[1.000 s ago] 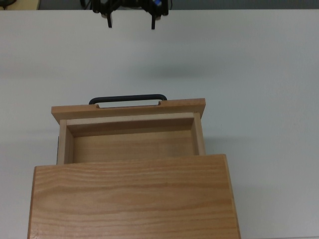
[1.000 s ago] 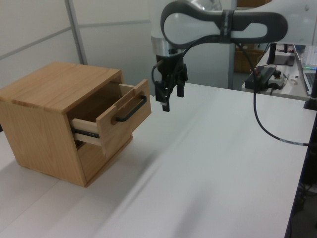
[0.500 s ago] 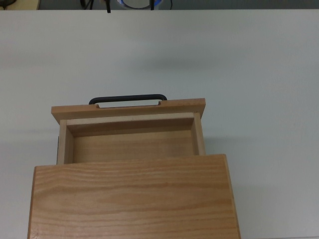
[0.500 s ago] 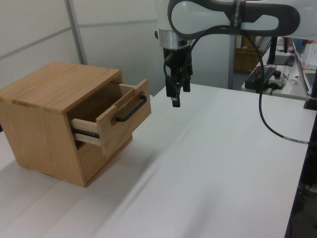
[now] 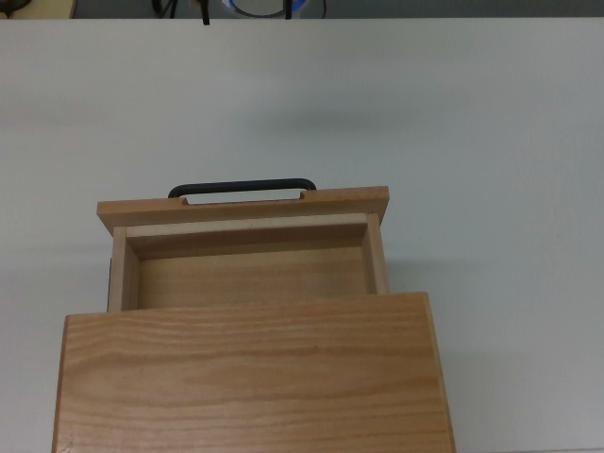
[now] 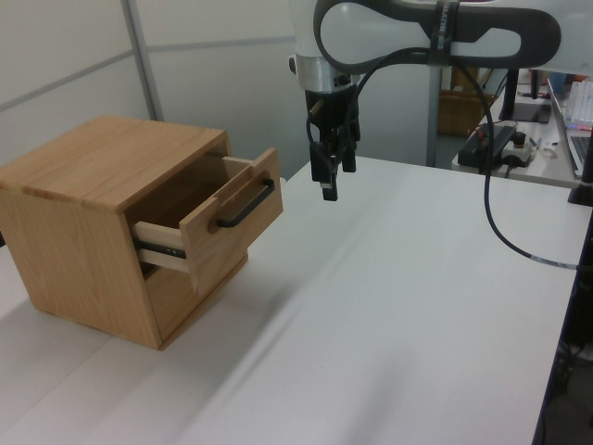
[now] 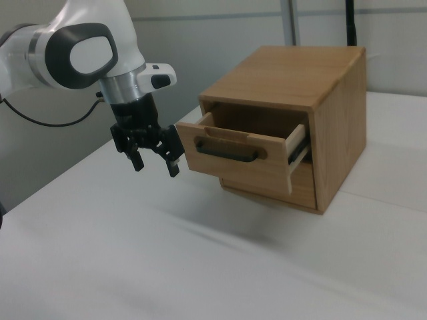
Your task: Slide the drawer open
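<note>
The drawer [image 7: 248,162] stands partly pulled out of the wooden cabinet [image 7: 333,127]. Its flat front panel [image 6: 239,215] carries a black bar handle [image 5: 242,187]. In the top view I look down into the drawer's bare wooden inside [image 5: 250,274]. My gripper [image 7: 157,167] hangs open in the air to the right view's left of the handle, a short gap from it and holding nothing. In the left view the gripper [image 6: 329,182] is to the right of the drawer front and slightly above it. It is almost wholly out of the top view.
The cabinet sits on a white table [image 6: 389,315]. A black cable [image 6: 491,222] loops from the arm over the table at the left view's right. A desk with equipment [image 6: 505,139] stands behind, and a dark edge [image 6: 556,371] bounds the table at the left view's right.
Between 1.0 s and 0.5 s ago the gripper drew back from the drawer front and rose, leaving the top view. Since then nothing has moved. The drawer stays where it was.
</note>
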Robot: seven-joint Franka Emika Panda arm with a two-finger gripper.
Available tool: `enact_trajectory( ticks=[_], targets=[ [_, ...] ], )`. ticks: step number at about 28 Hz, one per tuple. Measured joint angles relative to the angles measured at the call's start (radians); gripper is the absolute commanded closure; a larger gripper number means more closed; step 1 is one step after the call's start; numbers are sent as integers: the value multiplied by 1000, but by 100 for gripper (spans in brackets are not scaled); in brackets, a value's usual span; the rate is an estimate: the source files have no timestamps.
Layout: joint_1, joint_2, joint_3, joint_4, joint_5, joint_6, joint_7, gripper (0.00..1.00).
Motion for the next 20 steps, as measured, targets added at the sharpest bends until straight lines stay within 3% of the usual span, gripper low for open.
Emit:
enact_trajectory(
  ticks=[20],
  targets=[
    [0,2,0,-1,0,0,-11,0]
  ],
)
